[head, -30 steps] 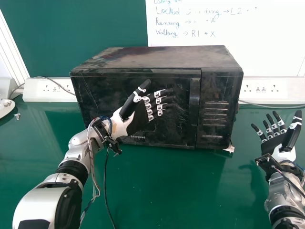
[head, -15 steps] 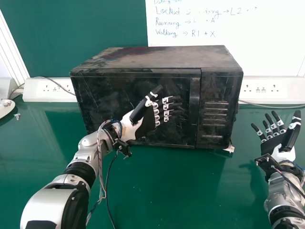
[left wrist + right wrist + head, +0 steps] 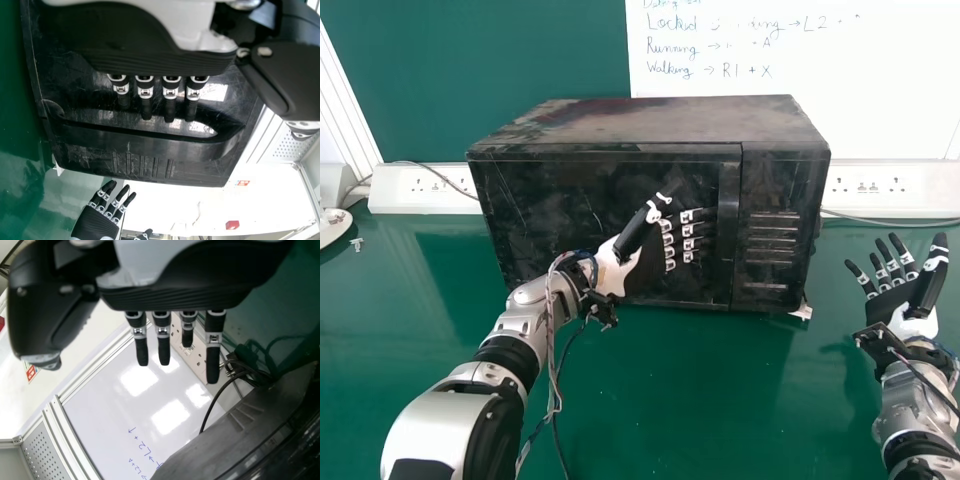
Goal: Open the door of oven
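Note:
The black oven (image 3: 650, 122) stands on the green table, its door (image 3: 550, 215) closed and the upright handle (image 3: 728, 215) at the door's right side. My left hand (image 3: 650, 240) is open in front of the door, its straight fingers pointing right, fingertips just left of the handle. In the left wrist view the left hand (image 3: 150, 62) has its fingers extended over the door, close to the handle (image 3: 140, 142); contact cannot be told. My right hand (image 3: 903, 300) stays open, right of the oven, also seen as the right hand (image 3: 175, 297) in its wrist view.
Green table (image 3: 700, 400) extends in front of the oven. Socket strips (image 3: 880, 188) run along the wall behind, with a cable beside the oven. A whiteboard (image 3: 880, 80) hangs at the back right. A white object (image 3: 334, 224) lies at the left edge.
My left hand has moved right across the oven's door toward the handle, its fingers still straight. The right hand has barely moved, and the door remains closed.

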Controlling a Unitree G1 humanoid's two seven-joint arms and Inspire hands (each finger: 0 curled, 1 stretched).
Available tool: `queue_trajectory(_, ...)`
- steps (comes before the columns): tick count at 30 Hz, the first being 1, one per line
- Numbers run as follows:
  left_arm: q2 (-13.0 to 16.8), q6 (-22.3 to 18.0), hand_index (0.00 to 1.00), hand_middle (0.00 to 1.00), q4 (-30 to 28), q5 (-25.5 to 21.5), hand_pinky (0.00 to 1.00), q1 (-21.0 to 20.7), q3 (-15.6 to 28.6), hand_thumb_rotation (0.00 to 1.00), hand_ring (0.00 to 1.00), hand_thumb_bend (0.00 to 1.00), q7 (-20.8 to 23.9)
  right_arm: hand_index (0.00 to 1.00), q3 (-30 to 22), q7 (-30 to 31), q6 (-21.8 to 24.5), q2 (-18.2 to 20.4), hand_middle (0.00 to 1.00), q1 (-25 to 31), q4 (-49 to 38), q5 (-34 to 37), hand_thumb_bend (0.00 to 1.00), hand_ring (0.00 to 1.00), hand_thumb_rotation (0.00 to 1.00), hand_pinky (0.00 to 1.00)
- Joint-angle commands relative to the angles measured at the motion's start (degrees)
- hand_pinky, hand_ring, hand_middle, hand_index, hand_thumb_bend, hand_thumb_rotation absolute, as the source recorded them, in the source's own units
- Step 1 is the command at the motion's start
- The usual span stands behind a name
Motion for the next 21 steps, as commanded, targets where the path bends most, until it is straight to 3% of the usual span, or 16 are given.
queue_trajectory(1,-0.27,0.83,0.9,0.9,0.22,-0.35,0.6,-1.35,0.25,0.88,0.81,0.84,0.9,0.98,0.16,0.11,-0.37,0.42,1.0,-0.2,-0.35,0.0,1.0,0.97,0.94,0.93)
queue_trajectory(21,-2.48,3.34,0.89,0.9,0.38,-0.57,0.6,-2.34,0.4,0.85,0.82,0.83,3.43,0.98,0.32,-0.1,-0.45,0.6,1.0,-0.17,-0.46,-0.02,1.0,0.97,0.95,0.92)
